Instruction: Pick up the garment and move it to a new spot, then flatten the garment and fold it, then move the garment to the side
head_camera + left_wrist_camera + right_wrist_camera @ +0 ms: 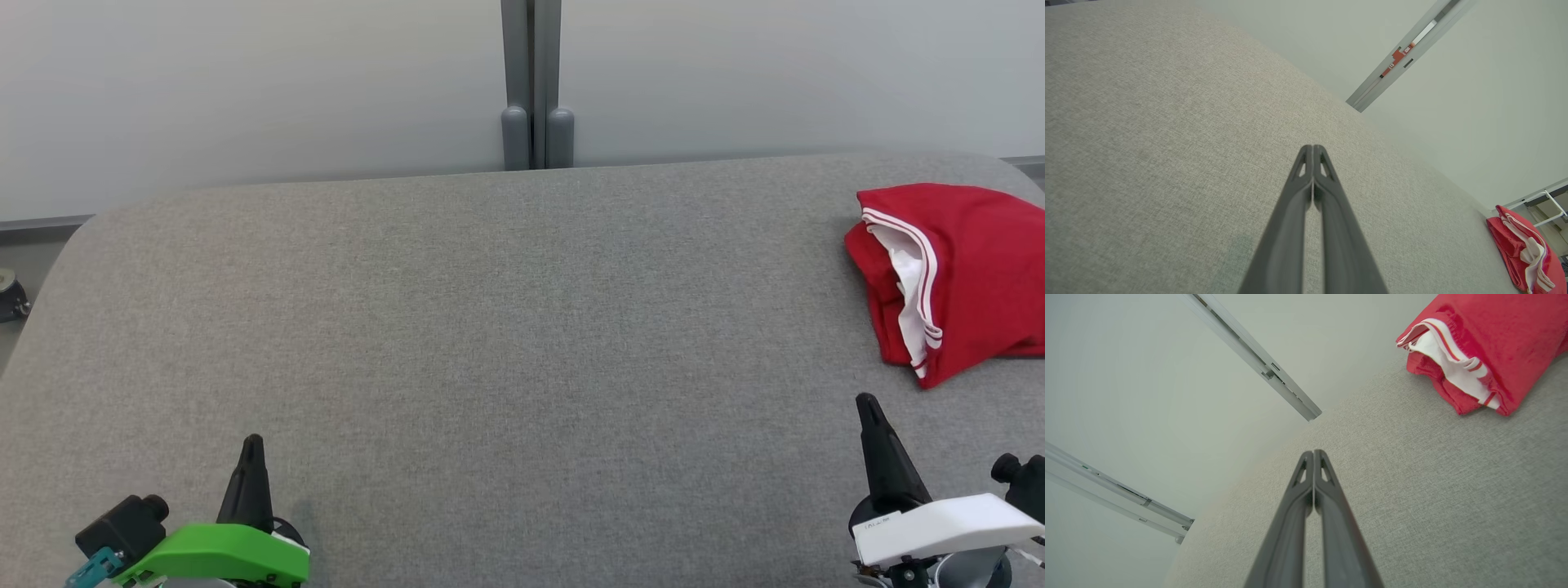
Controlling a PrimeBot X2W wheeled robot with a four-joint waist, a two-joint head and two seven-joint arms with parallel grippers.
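On the table [490, 327], garment [963, 269] at far right, right gripper [866, 402] before it — left gripper [253, 443] well apart, near left.

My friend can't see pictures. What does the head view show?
A red garment with white trim lies at the far right of a grey table. The left hand and right hand, both shut, point up from the bottom corners, holding nothing.

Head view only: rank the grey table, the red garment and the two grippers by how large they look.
1. Grey table.
2. Red garment, cut off by the frame's right edge.
3. Left gripper and right gripper: alike in look, nearest the camera, so unranked.
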